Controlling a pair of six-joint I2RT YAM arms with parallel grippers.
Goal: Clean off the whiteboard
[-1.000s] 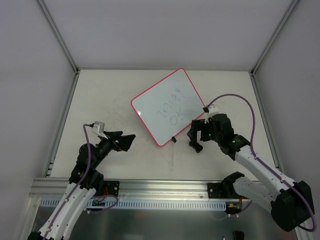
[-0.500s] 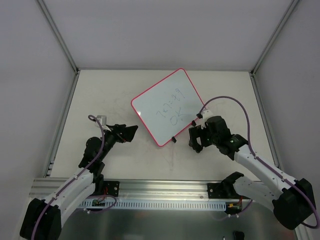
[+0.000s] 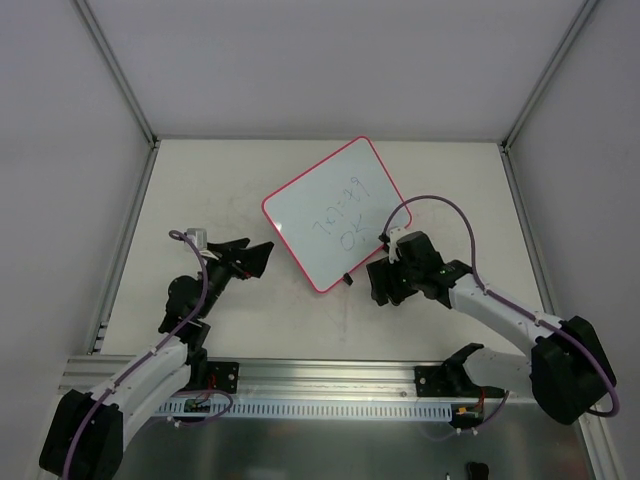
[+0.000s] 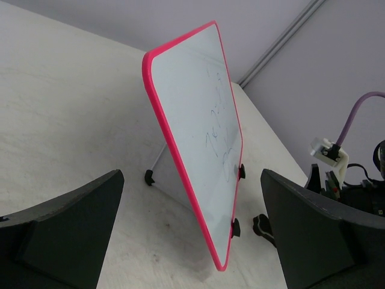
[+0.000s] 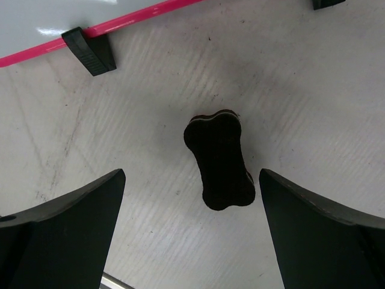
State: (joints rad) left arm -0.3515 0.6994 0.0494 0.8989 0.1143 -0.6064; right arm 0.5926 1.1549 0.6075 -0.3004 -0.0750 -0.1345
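While both arm bases sit bolted along the metal rail [image 3: 320,372] at the near edge of the table [image 3: 200,190], the two wrists reach forward over the pale, scuffed surface towards the middle.

On the left, the left gripper [image 3: 254,256] is held well above the table with its fingers spread wide and nothing between them. It points at the near-left corner of the whiteboard [image 3: 335,215] and is close to it but not touching.

On the right, the right gripper [image 3: 388,284] points down at the table just beside the board's near-right edge. Its jaws are also fully apart and empty. Its wrist camera shows a small black eraser [image 5: 219,159], bone-shaped in outline, lying flat on the table between the two spread fingers and touched by neither. A purple cable [image 3: 440,205] loops up from that wrist.

Just beyond the eraser runs the board's pink-red rim, with a black clip [image 5: 90,50] on it. The overhead view shows the whiteboard in the middle of the table, turned so its corners point roughly near, far, left and right. Dark handwriting [image 3: 345,225] remains on its white face, too small to read with certainty. From the left wrist camera the board looks tilted rather than flat, and a thin leg with a black foot [image 4: 148,177] meets the table behind it.

Farther back, plain grey walls enclose the table on three sides
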